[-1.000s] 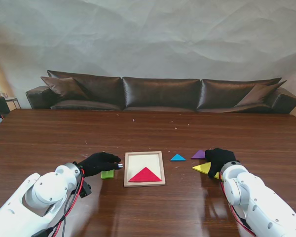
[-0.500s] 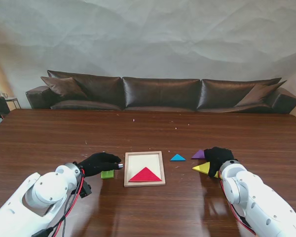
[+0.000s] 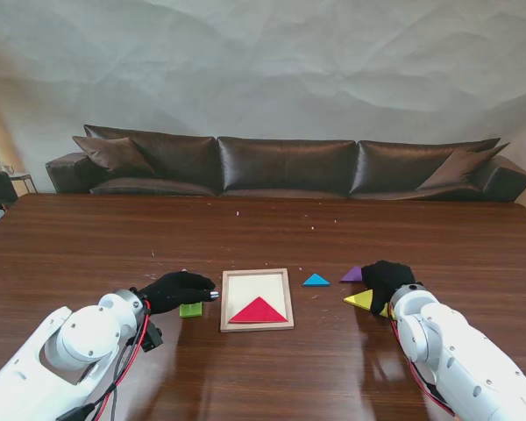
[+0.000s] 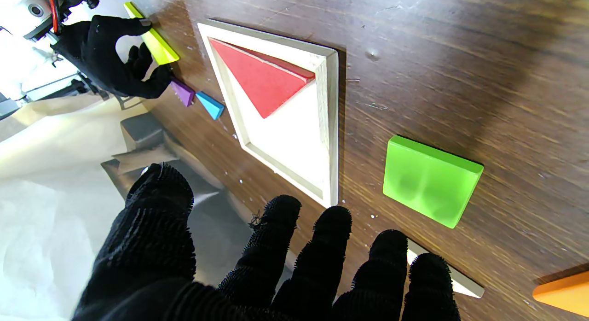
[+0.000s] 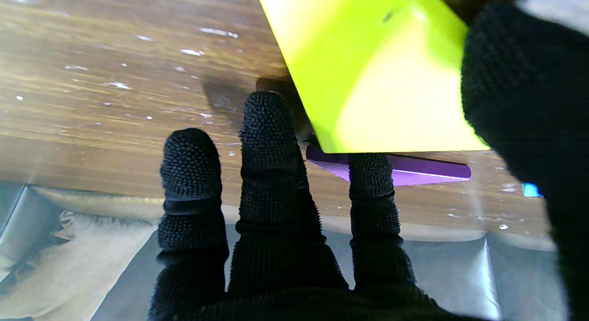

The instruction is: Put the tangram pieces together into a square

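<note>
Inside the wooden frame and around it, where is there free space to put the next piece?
Inside the frame, the part farther from me than the red triangle is bare. The table between frame and blue triangle is also bare. Crowded: by the right hand, over yellow and purple triangles, and by the left hand, over the green square.

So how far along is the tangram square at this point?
Early. Done: only the red triangle lies inside the wooden tray. In hand: the right hand is on the yellow triangle, seemingly gripping it; the left hand hovers open by the green square. Left: the blue triangle, purple triangle, green square and an orange piece remain on the table.
</note>
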You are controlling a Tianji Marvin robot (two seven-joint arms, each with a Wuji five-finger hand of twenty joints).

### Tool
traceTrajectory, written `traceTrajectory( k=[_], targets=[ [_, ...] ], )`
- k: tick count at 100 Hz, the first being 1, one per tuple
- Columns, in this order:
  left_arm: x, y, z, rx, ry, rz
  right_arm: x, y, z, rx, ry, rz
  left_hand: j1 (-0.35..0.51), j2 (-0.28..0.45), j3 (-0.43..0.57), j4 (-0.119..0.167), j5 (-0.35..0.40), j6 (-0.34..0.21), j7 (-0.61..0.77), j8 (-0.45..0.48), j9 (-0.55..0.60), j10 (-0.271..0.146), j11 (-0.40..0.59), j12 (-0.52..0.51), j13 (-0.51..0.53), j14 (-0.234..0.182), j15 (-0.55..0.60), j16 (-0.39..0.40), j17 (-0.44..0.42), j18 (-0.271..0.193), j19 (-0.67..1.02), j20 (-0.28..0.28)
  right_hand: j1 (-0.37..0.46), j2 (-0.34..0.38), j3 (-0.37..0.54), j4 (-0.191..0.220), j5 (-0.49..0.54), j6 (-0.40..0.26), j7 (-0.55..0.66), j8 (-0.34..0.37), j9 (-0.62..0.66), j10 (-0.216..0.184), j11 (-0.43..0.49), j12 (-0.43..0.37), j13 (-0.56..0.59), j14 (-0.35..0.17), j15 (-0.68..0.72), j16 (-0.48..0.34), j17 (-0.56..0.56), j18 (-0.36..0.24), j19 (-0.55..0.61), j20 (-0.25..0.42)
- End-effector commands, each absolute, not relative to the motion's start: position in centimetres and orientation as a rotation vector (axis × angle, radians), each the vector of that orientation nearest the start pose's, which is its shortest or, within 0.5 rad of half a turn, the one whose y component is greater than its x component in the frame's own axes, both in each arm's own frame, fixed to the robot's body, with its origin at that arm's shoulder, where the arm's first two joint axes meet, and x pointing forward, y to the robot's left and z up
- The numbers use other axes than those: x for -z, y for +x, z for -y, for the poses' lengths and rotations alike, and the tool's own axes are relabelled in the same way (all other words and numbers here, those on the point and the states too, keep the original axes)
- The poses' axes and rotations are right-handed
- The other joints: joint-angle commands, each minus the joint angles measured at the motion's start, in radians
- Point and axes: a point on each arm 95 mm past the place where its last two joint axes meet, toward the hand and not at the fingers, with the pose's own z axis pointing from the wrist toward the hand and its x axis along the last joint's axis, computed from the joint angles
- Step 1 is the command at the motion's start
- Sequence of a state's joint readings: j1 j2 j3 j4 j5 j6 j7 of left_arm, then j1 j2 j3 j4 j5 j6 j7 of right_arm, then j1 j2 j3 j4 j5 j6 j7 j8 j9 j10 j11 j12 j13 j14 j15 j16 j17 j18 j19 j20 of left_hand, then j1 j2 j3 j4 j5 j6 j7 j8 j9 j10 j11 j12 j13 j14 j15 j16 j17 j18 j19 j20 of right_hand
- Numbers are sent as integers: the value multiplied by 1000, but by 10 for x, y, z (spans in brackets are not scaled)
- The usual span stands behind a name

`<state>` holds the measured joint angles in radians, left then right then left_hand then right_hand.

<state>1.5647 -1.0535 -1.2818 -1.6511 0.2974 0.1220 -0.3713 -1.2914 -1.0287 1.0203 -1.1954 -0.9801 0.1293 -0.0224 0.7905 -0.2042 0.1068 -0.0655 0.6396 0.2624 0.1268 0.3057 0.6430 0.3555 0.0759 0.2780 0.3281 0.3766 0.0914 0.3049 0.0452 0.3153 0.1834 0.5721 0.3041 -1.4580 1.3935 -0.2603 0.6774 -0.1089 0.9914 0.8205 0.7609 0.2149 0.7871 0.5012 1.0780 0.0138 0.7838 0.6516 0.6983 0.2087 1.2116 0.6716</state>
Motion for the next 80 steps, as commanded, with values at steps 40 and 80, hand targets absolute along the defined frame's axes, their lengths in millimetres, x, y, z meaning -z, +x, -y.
traceTrajectory(
  k=[40,80],
  targets=[
    [327,396,-14,1630,-2096,-1451,421,438,74,-1045,1346,-1631,13,49,17,31,21,10,8,5,21,9,3,2,28,13,10,15,-5,-18,-12,9,168,-26,8,8,258,-104,283,183,318,-179,-219,-180,156,-38,11,22,47,15,86,26],
    [327,396,-15,1626,-2100,-1452,409,435,79,-1162,1426,-1552,10,49,22,30,23,9,8,5,22,5,3,2,29,13,11,15,-5,-17,-12,9,301,61,-38,-158,285,-61,99,-165,566,-211,-218,-70,235,-39,268,32,188,66,164,43]
  ],
)
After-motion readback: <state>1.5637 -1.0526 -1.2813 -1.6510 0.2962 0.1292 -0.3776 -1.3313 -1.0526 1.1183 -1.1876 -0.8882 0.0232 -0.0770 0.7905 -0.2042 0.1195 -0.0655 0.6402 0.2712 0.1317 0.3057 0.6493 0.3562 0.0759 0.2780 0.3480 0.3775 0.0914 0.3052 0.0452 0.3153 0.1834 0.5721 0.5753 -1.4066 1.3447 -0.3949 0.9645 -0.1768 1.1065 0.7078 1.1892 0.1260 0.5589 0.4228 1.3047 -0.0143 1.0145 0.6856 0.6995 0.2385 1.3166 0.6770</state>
